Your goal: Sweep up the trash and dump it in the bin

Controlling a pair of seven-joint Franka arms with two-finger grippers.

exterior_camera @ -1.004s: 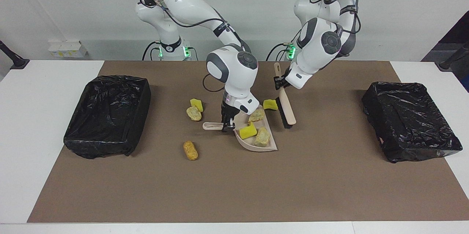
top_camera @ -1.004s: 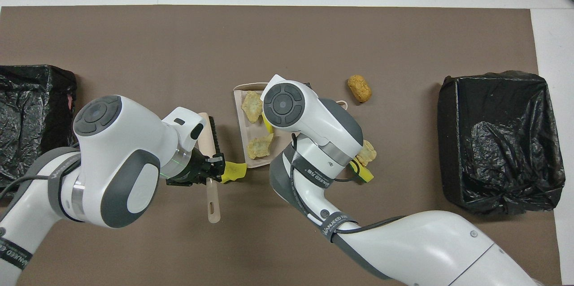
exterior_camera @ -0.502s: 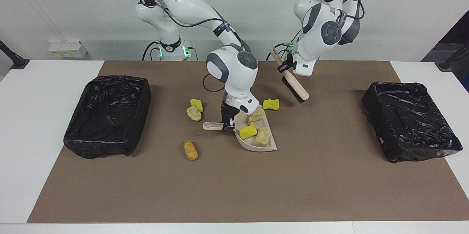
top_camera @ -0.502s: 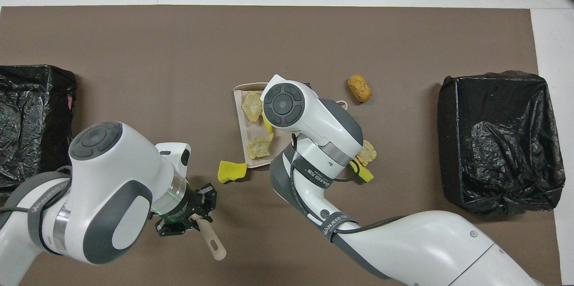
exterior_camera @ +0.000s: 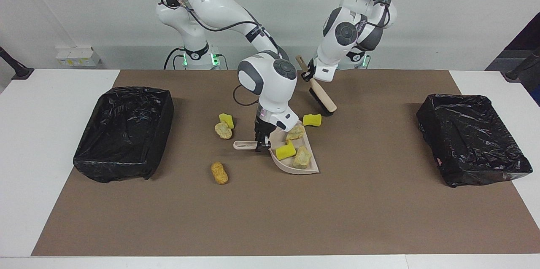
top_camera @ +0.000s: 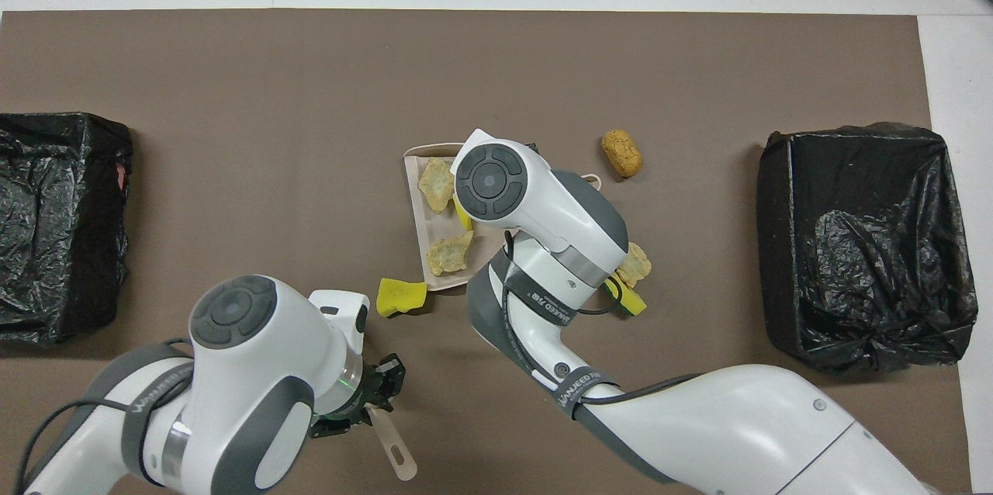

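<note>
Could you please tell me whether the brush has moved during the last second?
Yes. The brush, in the left pincer, swung toward the robots, away from the dustpan.

A plain white wall (exterior_camera: 84, 7) stands at the back. A big white table (exterior_camera: 42, 134) has a brown mat (exterior_camera: 270, 218) on top. A small white box (exterior_camera: 78, 56) sits by the wall. The light is bright and even.

Left claw (exterior_camera: 307, 76) raised and clamped; right claw (exterior_camera: 262, 144) raised, clamped
</note>
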